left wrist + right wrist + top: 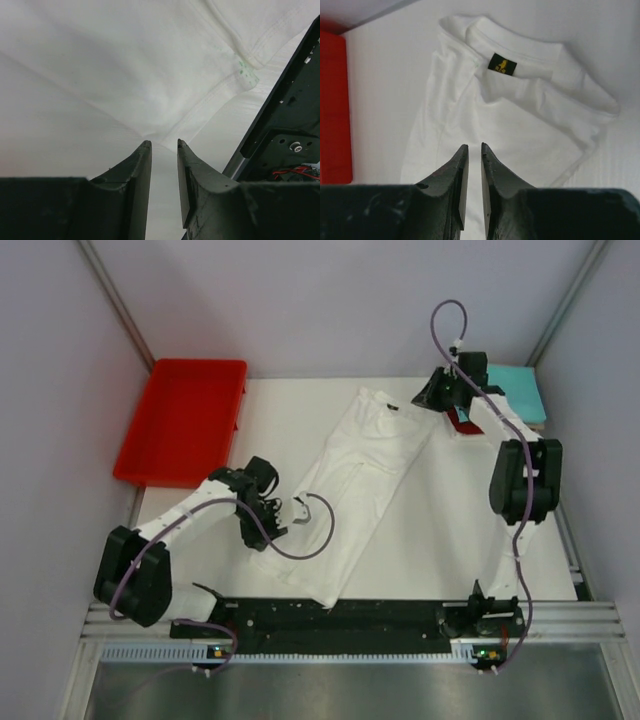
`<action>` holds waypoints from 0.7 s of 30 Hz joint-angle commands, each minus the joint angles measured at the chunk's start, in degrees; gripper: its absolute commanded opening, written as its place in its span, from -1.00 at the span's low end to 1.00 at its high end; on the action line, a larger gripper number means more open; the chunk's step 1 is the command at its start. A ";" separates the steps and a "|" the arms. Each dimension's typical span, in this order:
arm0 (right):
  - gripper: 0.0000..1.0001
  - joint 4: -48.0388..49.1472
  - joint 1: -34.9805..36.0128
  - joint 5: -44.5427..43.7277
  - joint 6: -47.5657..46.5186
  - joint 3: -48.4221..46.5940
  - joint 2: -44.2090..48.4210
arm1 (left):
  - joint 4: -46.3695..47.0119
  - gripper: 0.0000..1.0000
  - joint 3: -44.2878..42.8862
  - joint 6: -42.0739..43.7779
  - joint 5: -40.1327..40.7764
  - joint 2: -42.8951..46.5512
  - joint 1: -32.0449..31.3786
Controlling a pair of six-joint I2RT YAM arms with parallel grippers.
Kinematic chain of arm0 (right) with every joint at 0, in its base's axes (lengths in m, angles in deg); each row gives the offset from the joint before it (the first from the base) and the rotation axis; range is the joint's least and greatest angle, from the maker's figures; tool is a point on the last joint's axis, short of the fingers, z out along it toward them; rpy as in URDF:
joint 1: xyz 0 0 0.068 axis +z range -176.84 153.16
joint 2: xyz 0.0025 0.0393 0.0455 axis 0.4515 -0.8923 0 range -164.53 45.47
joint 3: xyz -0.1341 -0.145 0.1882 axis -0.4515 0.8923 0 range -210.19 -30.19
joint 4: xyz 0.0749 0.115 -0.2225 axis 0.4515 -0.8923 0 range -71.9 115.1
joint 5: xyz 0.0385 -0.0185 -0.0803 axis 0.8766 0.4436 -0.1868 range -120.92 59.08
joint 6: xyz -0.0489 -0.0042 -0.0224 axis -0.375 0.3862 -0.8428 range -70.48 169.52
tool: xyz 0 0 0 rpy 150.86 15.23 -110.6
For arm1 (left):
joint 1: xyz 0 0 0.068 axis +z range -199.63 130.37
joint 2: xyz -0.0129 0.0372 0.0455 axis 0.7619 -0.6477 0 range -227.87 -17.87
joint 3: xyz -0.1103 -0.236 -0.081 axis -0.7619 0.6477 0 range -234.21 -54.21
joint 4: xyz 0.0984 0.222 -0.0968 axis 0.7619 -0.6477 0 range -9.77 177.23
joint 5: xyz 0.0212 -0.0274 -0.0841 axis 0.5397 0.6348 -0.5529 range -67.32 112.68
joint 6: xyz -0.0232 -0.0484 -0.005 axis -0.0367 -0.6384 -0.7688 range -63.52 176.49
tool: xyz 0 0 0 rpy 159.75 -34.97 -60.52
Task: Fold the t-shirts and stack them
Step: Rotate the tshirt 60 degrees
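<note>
Two hands are at work, each with a pair of dark, tapered rigid fingers. The left hand [163,142] has its fingers a narrow gap apart with the tips a little above the lower left edge of the white t-shirt [365,470]. Soft creases run beneath the tips, and no cloth is pinched. The right hand [474,146] has its fingers just parted with nothing between them, and it hangs over the shirt's collar end. That one shirt is limp, matte cotton with stitched hems. It is folded into a long strip and lies slantwise across the white tabletop [450,540], with its one small dark neck label [502,64] showing at the ribbed collar. Behind the right hand, at the far right corner, sit one folded teal t-shirt [520,390] and one dark red t-shirt [462,423], which is partly hidden by the arm. One glossy red plastic tray [195,365], rectangular with a raised rim, stands at the far left, well apart from the shirts.
</note>
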 commanded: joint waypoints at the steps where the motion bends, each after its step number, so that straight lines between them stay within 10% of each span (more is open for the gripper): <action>1: -0.73 -4.58 1.04 5.18 3.55 1.29 -11.28 | -2.40 -0.34 -3.05 1.51 -4.52 -2.39 0.20; 13: -0.85 -16.01 1.92 0.69 9.97 -40.95 -38.79 | -4.16 -0.26 -6.38 3.62 -9.45 -7.85 -6.73; 21: -0.05 -5.82 3.68 7.01 -6.08 -32.96 -20.66 | -0.47 -0.17 -5.78 8.80 -12.18 -5.39 -10.52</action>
